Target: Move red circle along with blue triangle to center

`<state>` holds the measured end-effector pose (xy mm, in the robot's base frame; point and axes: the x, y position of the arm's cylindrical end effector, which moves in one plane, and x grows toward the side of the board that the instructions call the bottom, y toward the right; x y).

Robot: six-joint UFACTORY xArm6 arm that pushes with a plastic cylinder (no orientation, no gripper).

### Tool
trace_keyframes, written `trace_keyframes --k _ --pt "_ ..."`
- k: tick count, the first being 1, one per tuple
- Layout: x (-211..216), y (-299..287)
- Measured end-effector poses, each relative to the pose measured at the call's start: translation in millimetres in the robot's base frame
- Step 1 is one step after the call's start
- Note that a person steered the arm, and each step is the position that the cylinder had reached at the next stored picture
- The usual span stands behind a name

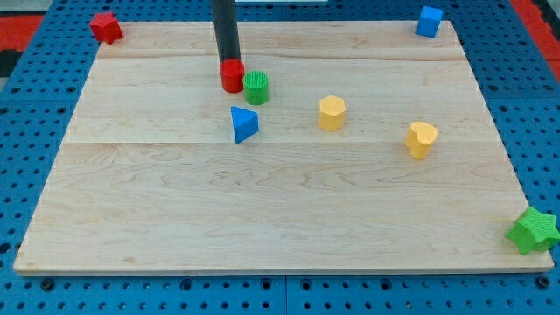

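Note:
The red circle [231,77] stands on the wooden board, left of centre in the upper part of the view. The blue triangle [244,123] lies just below it, a little to the right and apart from it. My tip [227,64] sits at the upper edge of the red circle and touches it. The dark rod rises straight up out of the view's top.
A green circle [256,87] touches the red circle's right side. Two yellow blocks [332,113] [421,139] lie right of centre. A red block [106,27] is at the top left corner, a blue cube [429,21] at the top right, a green star [533,230] at the bottom right edge.

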<state>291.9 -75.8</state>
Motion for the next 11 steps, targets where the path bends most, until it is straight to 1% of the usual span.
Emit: trace_keyframes --k 1,2,3,4,5,6,8,9,10,11 --pt "3.4 8.2" --pt "7.4 -36.0" --pt "20.9 -48.2" --pt "3.8 -32.1" --pt "13.0 2.5" --pt "57.6 41.5" --pt "95.1 -29.2" --pt "105.7 -7.6" --pt "109.2 34.3" --pt "148.3 68.1"
